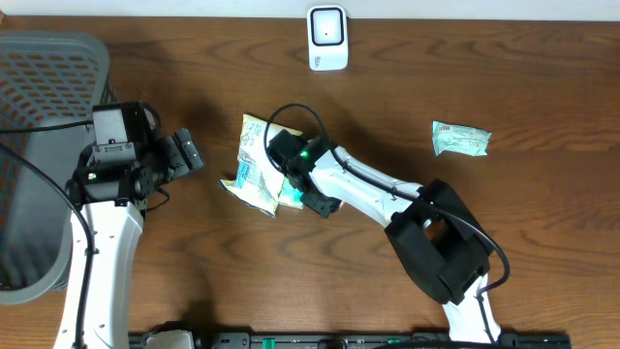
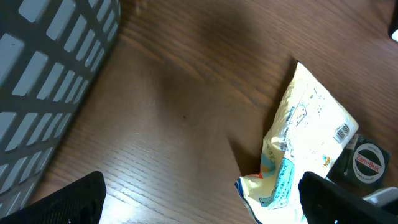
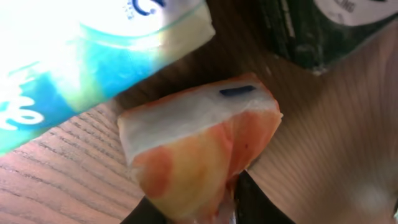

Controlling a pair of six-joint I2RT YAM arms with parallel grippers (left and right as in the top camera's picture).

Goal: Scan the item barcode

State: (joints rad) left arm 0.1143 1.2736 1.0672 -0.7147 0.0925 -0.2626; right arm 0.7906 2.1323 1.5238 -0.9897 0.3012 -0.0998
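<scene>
R gripper [image 3: 202,210] jaws pinch orange pack [image 3: 205,143] by a corner. L gripper [image 2: 199,208] hangs left, jaws wide open, empty.

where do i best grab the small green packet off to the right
I'd pinch the green packet across its narrow width at mid-length, coming straight down from above. It lies flat on the table, long side running left to right in the overhead view, with nothing touching it.
</scene>
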